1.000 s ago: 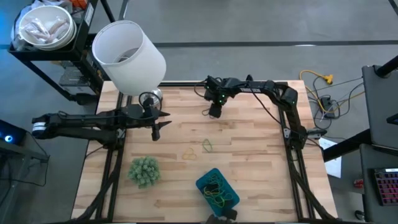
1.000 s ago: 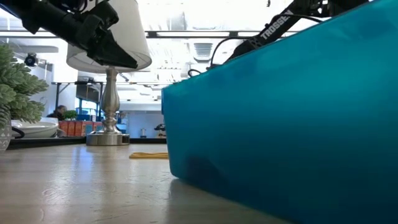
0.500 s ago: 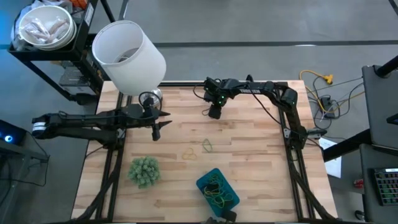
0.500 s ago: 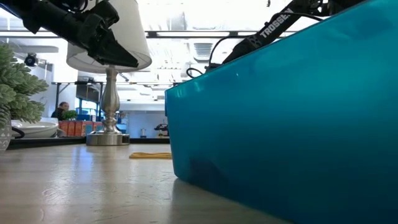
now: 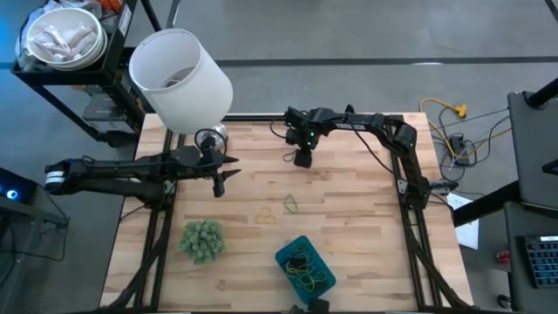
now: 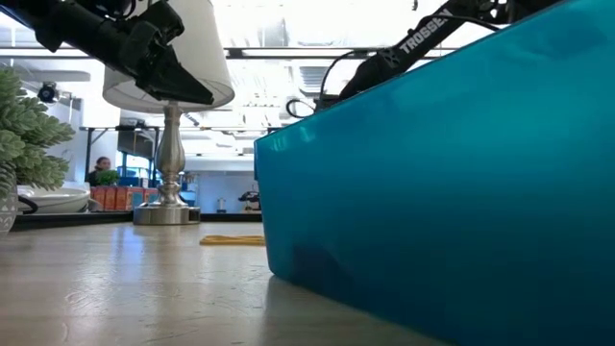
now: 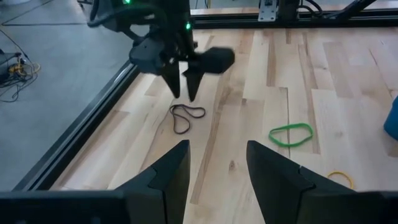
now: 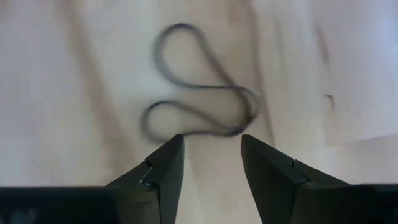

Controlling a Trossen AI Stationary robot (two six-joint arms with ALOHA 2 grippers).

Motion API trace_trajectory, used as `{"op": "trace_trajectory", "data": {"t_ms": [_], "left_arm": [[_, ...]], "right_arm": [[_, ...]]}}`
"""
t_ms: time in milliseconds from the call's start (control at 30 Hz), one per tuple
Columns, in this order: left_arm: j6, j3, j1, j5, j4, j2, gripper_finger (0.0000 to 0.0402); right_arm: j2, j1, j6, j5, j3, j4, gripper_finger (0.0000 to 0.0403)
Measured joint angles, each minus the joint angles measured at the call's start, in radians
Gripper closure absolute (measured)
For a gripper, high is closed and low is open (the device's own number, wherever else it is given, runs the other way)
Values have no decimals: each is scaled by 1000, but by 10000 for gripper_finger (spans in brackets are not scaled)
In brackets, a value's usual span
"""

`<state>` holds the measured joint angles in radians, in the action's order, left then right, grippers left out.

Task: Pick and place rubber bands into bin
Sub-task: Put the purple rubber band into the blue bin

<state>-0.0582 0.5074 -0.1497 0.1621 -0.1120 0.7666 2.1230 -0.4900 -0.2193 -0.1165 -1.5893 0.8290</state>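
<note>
Rubber band (image 8: 199,109), dark, lay twisted on worktop (image 5: 349,218) under right gripper (image 5: 302,160), jaws open, empty; left gripper (image 5: 219,184) jaws open, empty.

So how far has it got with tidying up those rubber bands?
Partly done. Several bands already lie in the blue bin. Right now the right pincer hangs open just above a dark band near the table's far edge, nothing gripped yet. Left on the wood: that dark one, a green band and a yellow band mid-table. The left pincer waits open, empty.
</note>
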Motion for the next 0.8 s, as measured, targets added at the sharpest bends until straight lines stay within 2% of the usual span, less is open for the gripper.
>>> {"op": "trace_trajectory", "data": {"t_ms": [167, 800], "left_arm": [[0, -2, 0, 0, 0, -2, 259], [0, -7, 0, -1, -2, 3, 259]], "right_arm": [[-3, 1, -148, -92, -64, 113, 243], [4, 6, -271, -94, -59, 147, 256]]}}
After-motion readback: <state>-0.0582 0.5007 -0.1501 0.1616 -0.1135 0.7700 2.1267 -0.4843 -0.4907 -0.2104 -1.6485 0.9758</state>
